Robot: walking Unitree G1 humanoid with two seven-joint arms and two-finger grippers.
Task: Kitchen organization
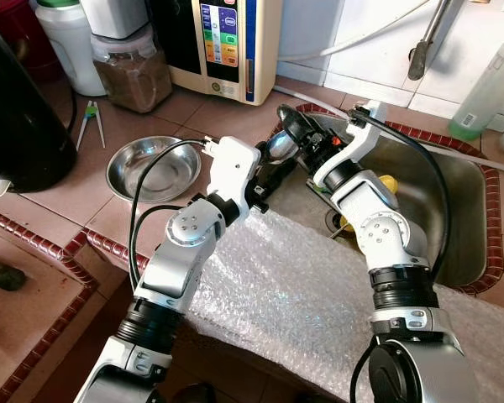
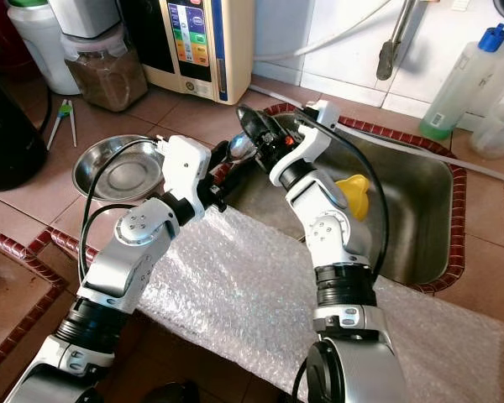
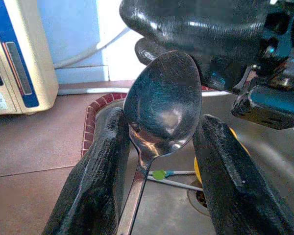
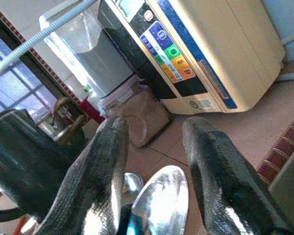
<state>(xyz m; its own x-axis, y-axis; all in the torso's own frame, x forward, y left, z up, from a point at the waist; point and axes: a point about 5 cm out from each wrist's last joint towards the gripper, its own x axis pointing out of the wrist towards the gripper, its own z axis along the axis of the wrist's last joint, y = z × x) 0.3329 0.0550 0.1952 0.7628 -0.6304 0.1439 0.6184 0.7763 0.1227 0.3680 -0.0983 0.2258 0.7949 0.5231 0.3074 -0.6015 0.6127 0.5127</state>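
The tabletop (image 1: pixel 151 210) is laid with square terracotta-coloured tiles, edged by a band of small dark red mosaic pieces that also rims the recessed steel sink (image 1: pixel 462 210). A sheet of clear bubble wrap (image 1: pixel 294 302) drapes over the near edge under both silver arms. White wall tiles rise behind the sink.

The left gripper (image 3: pixel 159 161) holds a polished metal spoon (image 3: pixel 161 105) by its neck, the two black rubbery fingers standing on either side of the smooth oval bowl, at the sink's far-left corner. The right gripper (image 4: pixel 154 161) meets it from the opposite side, its fingers spread apart with the spoon's shiny bowl between them; whether they touch it cannot be told.

Beside the left gripper, on the tiles, sits a shallow round steel bowl (image 1: pixel 154 168). Beyond both grippers stand a cream water appliance (image 1: pixel 227 42) with coloured buttons and a clear jar (image 1: pixel 133 71) of brown contents. A yellow object (image 2: pixel 354 195) lies in the sink beyond the right arm.
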